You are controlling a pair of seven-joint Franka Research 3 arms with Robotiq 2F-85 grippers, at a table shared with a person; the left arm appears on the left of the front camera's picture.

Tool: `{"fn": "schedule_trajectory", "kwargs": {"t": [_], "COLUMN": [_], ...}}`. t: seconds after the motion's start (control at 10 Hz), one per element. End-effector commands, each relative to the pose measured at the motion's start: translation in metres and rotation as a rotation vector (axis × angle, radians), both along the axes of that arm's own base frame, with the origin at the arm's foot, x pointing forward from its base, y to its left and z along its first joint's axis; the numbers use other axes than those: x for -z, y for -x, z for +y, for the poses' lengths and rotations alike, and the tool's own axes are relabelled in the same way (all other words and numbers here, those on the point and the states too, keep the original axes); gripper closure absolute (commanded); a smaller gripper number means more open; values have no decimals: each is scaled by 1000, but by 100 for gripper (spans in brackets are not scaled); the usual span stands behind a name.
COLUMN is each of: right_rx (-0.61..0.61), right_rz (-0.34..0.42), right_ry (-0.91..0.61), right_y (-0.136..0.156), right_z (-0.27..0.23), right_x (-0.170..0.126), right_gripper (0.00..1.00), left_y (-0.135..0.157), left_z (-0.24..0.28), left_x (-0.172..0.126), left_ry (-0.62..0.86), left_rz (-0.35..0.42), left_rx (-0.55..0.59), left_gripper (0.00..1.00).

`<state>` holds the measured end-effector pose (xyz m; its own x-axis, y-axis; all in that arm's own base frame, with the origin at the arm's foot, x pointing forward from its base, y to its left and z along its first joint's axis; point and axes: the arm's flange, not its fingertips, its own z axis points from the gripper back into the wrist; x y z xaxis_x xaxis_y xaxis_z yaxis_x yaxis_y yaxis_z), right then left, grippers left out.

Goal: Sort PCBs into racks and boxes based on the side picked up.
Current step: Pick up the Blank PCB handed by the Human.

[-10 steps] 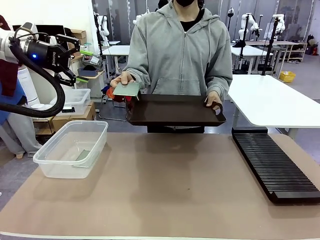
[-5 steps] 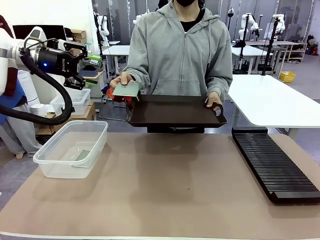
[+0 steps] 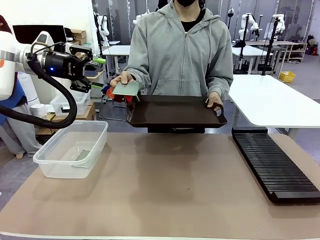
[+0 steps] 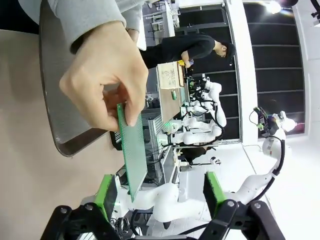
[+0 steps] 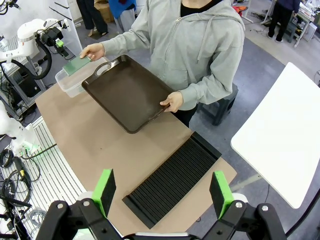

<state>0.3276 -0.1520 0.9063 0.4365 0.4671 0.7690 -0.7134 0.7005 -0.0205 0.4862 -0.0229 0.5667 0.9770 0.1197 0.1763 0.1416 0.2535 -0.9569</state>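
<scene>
The left end effector point(image 3: 98, 73) has moved in from the picture's left edge toward the person. It now hovers in the air above the far end of the clear box point(image 3: 48, 161), level with the board being held out. Its fingers stand wide apart with nothing between them. In the front view a gap remains between its tips and the board.

The person holds one PCB point(image 3: 126, 89) by its edge in one hand point(image 3: 121, 79), just beside the near-left corner of the dark tray point(image 3: 175, 111). The other hand point(image 3: 214, 100) grips the tray's handle on the opposite side.

In the left wrist view that PCB point(image 4: 132, 150) stands edge-on ahead of the left end effector point(image 4: 160, 192), pinched at its top by the hand point(image 4: 102, 75) and nearer to one green pad than to the other.

A second PCB point(image 3: 83, 155) lies flat on the floor of the clear box. The black rack point(image 3: 275, 167) lies along the right side of the counter point(image 3: 175, 195).

The right end effector point(image 5: 162, 195) hangs high above the counter with its fingers apart, looking down on the rack point(image 5: 172, 180) and the tray point(image 5: 127, 92).
</scene>
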Motion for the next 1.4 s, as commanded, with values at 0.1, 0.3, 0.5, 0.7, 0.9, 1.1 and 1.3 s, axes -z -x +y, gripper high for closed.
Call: {"fn": "schedule_trajectory", "kwargs": {"t": [0.1, 0.3, 0.5, 0.7, 0.9, 1.1, 1.3], "right_rx": [-18, -18, -18, -18, -18, -18, -18], "right_rz": [2, 2, 2, 2, 2, 2, 2], "right_ry": [-11, -11, -11, -11, -11, -11, -11], "right_y": [2, 2, 2, 2, 2, 2, 2], "right_z": [2, 2, 2, 2, 2, 2, 2], "right_x": [2, 2, 2, 2, 2, 2, 2], "right_gripper": [0, 0, 0, 0, 0, 0, 0], "left_y": [-2, -3, -6, -7, -13, -14, -13], "left_z": [-8, -26, -32, -43, -52, -57, -61], "left_x": [11, 26, 34, 41, 46, 45, 44], "left_ry": [17, 52, 79, 81, 87, 87, 83], "left_rz": [36, 57, 55, 55, 50, 46, 21], "left_rx": [29, 80, 83, 99, 113, 132, 175], "left_gripper": [8, 8, 8, 8, 8, 8, 63]}}
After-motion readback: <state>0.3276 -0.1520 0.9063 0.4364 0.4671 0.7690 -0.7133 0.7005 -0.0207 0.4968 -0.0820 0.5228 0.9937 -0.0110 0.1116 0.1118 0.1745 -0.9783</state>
